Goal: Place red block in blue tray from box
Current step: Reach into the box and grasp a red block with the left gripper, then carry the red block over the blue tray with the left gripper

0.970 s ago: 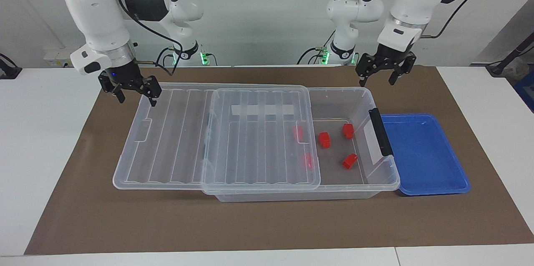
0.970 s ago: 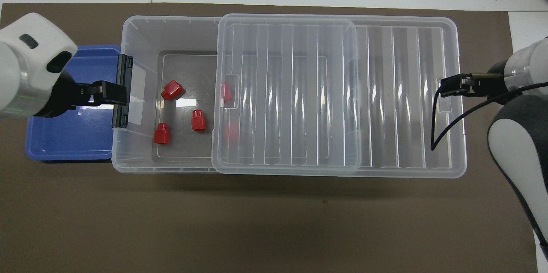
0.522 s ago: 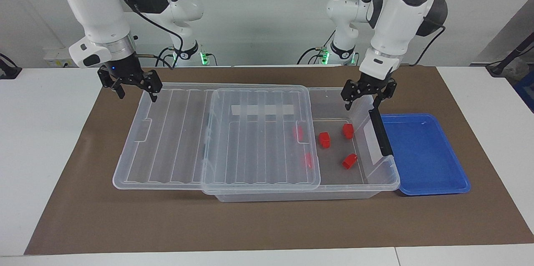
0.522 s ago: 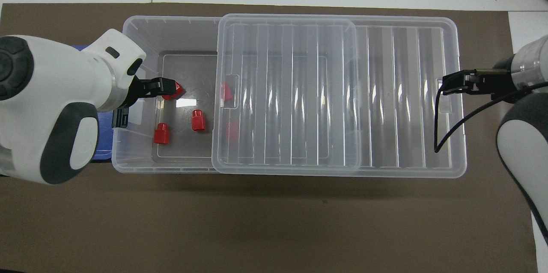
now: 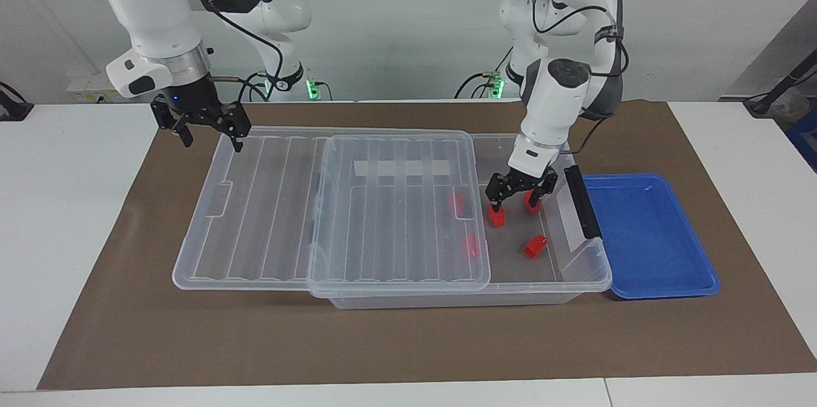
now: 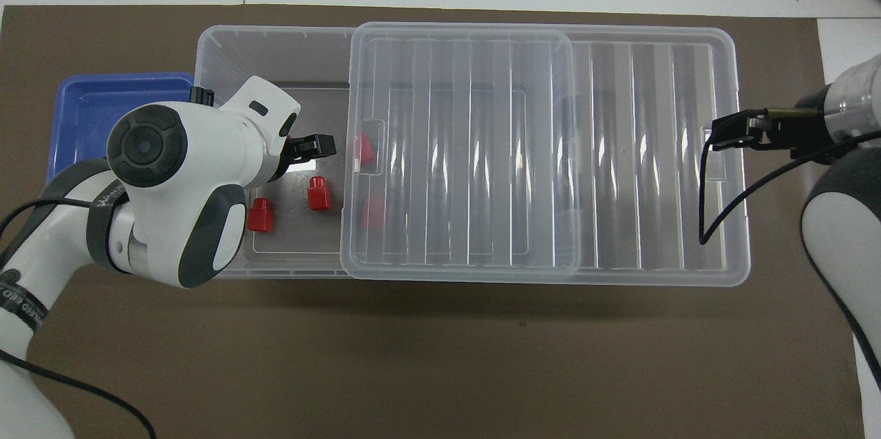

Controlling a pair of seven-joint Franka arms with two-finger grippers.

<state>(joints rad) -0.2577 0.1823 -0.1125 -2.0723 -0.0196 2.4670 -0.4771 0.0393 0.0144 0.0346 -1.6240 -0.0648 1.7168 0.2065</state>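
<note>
From the facing view, the left gripper [image 5: 521,195] is coming down over the box [image 5: 447,292], at the end where the lid [image 5: 396,203] has been slid away. Its two fingers are spread wide and hold nothing. They come down near two red blocks, one red block [image 5: 496,217] under one finger and another red block [image 5: 533,201] by the other finger. A third red block [image 5: 535,246] lies apart from them. The blue tray [image 5: 664,266] sits empty just beside the box, at the left arm's end of the table. The right gripper [image 5: 205,128] waits, open and empty, over the lid's far end.

This looks like the reaching step. Next, I think the claw must settle around just one block, squeeze, then lift it over the box wall.

From the overhead view, the left arm hides one block and most of its gripper [image 6: 318,144]. But here two more blocks [image 6: 365,148] show through the lid, which look faint in the facing view. How low the claw is shows only in the facing view
</note>
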